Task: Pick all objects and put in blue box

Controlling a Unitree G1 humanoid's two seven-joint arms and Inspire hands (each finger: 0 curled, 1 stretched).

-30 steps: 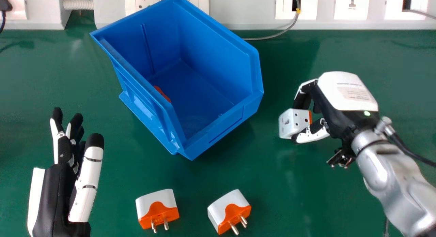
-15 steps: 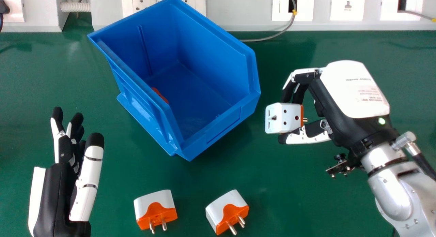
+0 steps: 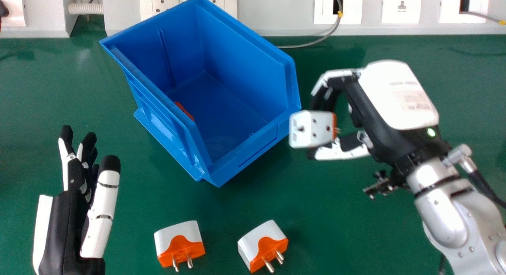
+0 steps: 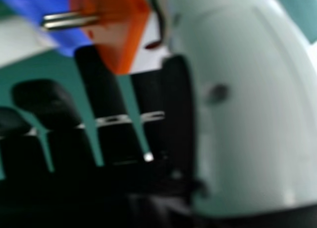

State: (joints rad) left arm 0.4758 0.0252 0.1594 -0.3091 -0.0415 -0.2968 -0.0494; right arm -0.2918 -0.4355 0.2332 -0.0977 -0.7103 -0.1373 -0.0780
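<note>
The right robot hand (image 3: 383, 105) is clamped on a white-and-orange plug adapter (image 3: 311, 129) just beside the right side of the blue box (image 3: 253, 142), pinched between fingers and thumb, probably so that opening them will drop it inside.

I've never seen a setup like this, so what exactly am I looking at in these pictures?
This is a robot with two mechanical hands. The head view looks down from its head at a green table. The right hand view is a close-up from a camera at its right hand. That hand holds a white and orange plug adapter between fingers and thumb, near the right side of a blue box. Nearer the robot, a left adapter and a right adapter lie on the table, prongs showing. Inside the box, something orange is partly visible. The left hand is open and holds nothing.
</note>
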